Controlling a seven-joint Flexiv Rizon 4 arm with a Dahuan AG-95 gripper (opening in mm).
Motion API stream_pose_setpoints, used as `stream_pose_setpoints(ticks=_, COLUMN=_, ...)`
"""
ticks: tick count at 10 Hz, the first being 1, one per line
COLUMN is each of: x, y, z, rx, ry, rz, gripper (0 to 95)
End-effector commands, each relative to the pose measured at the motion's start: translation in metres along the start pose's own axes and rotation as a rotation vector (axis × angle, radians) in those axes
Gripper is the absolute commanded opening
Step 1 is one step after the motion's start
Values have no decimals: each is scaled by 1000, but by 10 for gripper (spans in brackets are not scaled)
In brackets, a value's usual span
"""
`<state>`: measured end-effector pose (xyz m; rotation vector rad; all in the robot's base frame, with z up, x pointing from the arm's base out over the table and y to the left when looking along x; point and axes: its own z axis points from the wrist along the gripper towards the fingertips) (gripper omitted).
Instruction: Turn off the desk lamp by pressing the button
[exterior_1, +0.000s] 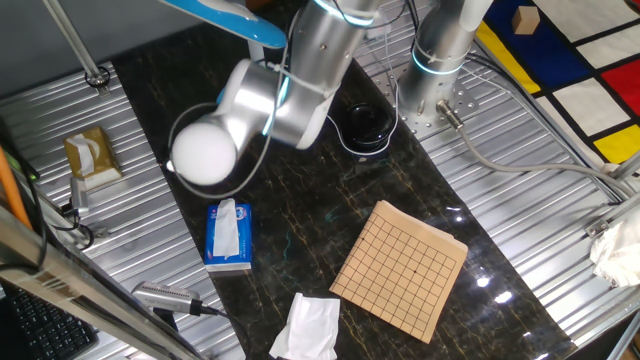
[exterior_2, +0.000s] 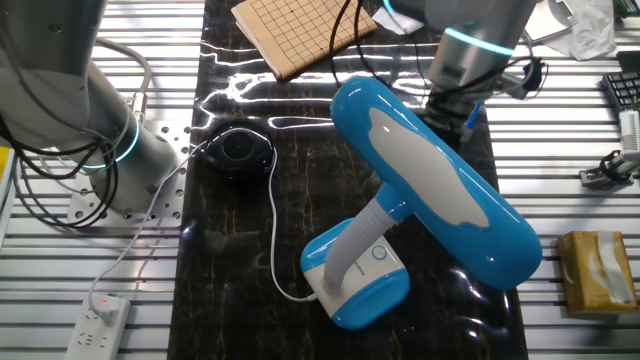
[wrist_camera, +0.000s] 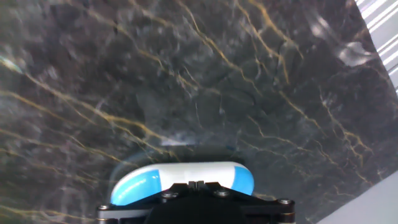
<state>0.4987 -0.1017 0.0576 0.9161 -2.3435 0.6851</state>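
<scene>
The desk lamp (exterior_2: 420, 215) stands on the dark marble counter (exterior_2: 250, 240), its button (exterior_2: 379, 253) on the blue base; the fingers are closed on nothing.

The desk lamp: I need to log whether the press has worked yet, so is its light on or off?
Cannot tell. The desk lamp stands upright, its white panel showing no obvious glow, but room glare masks it; its base button is untouched.
</scene>
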Motion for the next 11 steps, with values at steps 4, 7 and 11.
stream_pose_setpoints(ticks=4, x=-4, y=8, z=-14, rx=-18, ry=-23, rz=16, gripper=0)
stream_pose_setpoints(ticks=7, x=-5, y=8, z=-15, rx=-34, ry=-48, rz=27, gripper=0)
stream_pose_setpoints(ticks=11, x=-11, y=13, z=-21, rx=-51, ry=-62, rz=43, gripper=0)
